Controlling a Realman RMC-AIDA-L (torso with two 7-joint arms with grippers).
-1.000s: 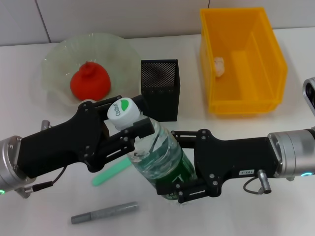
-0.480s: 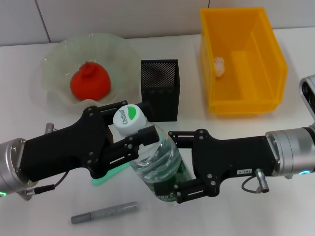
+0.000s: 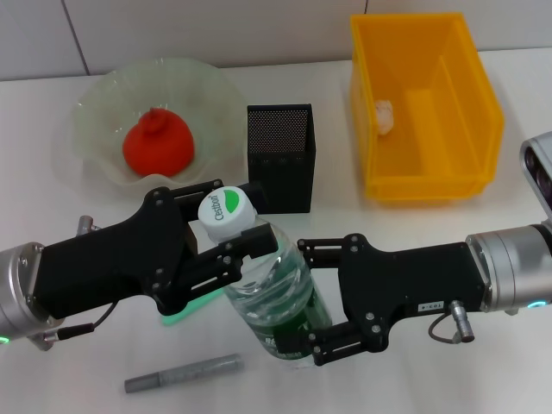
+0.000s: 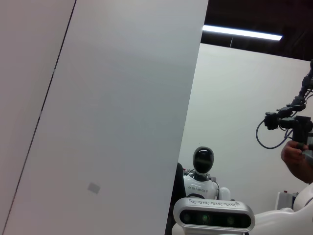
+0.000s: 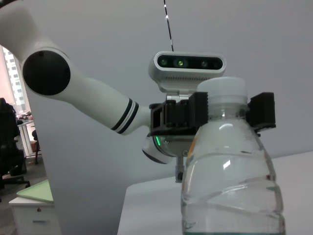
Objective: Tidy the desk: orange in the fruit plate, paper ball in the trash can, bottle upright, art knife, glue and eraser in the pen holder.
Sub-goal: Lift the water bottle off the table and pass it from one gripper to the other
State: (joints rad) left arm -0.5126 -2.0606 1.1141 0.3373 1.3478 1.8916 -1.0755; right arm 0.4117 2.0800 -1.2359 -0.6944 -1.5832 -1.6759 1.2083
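Tilted a second ago, the bottle [image 3: 274, 297] is still held tilted in the air above the counter, its cap and base about as high as before. Both hands grip it: the left hand [image 3: 226, 231] is closed on the neck just under the white-and-green cap, the right hand [image 3: 312, 302] is clamped round the green-labelled lower body. I judge the righting not yet done; what remains is to turn the bottle upright, seat the base flat and let go.

Its clear ribbed plastic is thin and slick, so it could likely tip on release. The orange [image 3: 158, 144], squat and matte with a stem nub, already lies in the fruit plate [image 3: 95, 103], a wavy-rimmed pale-green glass bowl at the back left. A crumpled white paper ball [image 3: 384, 116] lies inside the bright yellow trash can [image 3: 466, 86] at the back right. Between them stands the square black mesh pen holder [image 3: 281, 155]. A grey pen-like stick [image 3: 183, 373] lies near the front edge, and a pale-green stick [image 3: 185, 312] shows under the left hand.
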